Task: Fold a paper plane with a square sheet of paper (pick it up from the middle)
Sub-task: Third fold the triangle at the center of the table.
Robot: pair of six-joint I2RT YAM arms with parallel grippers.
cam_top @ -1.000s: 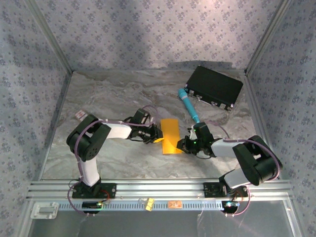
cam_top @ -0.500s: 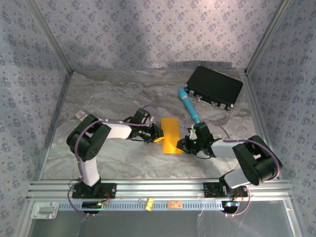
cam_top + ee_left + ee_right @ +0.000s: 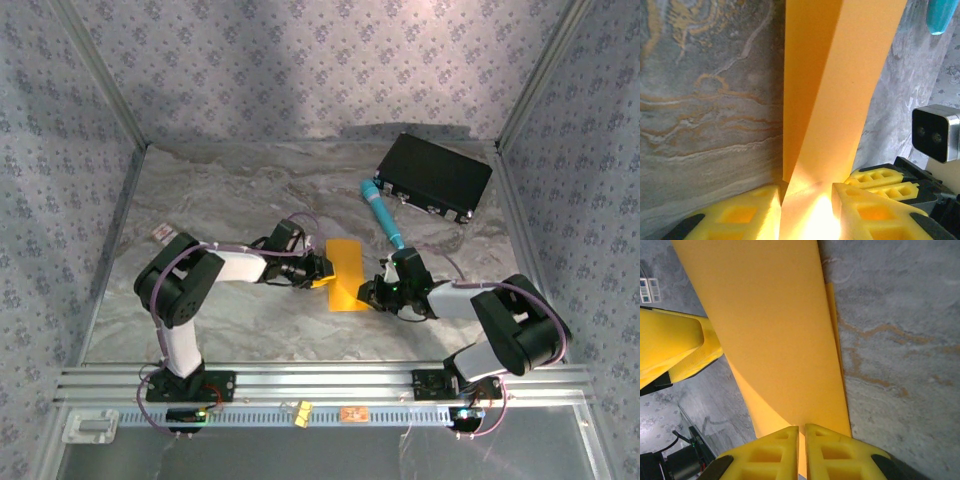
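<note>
Orange-yellow folded paper sheet [image 3: 347,272] | right end effector [image 3: 800,430] pinches its edge, likely steadying the crease | left end effector [image 3: 806,194] spread, straddling it

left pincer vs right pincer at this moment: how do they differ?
Grip: the left pincer has its jaws apart, with the paper sheet running between them; the right pincer is pinched shut on the sheet's edge.
Position: seen from above, the left pincer sits at the sheet's left edge, the right pincer at its near right corner.
Both have yellow fingers.
</note>
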